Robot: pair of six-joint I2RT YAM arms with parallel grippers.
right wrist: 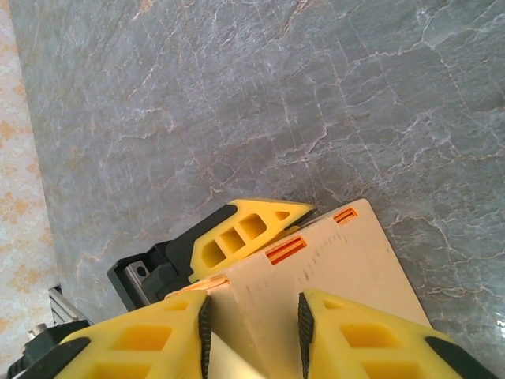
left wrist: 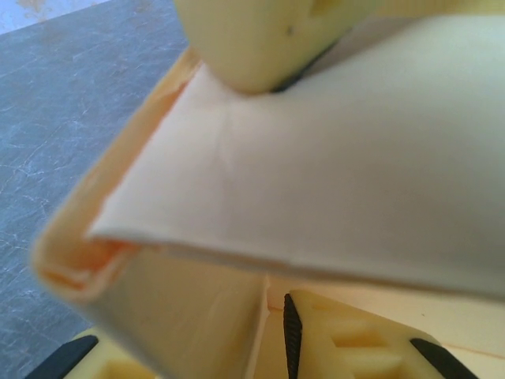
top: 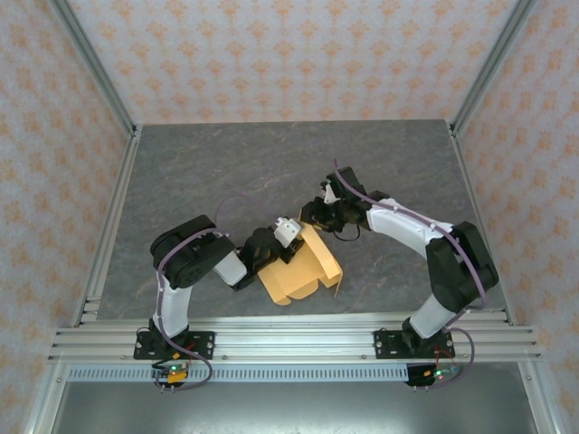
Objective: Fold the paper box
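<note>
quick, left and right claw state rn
left claw: a wall of the paper box sits between its jaws, cannot tell if it grips
right claw: open, jaws apart over the box's flap

Black-and-white left arm (top: 174, 307) and right arm (top: 407, 231), purple cables (top: 399, 210), yellow fingers (right wrist: 371, 339) with black pads (right wrist: 203, 328).

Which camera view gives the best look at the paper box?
The top external view: most of the paper box shows there, partly folded. The left wrist view gives a blurred close-up of one flap; the right wrist view, one end with orange slits.
</note>
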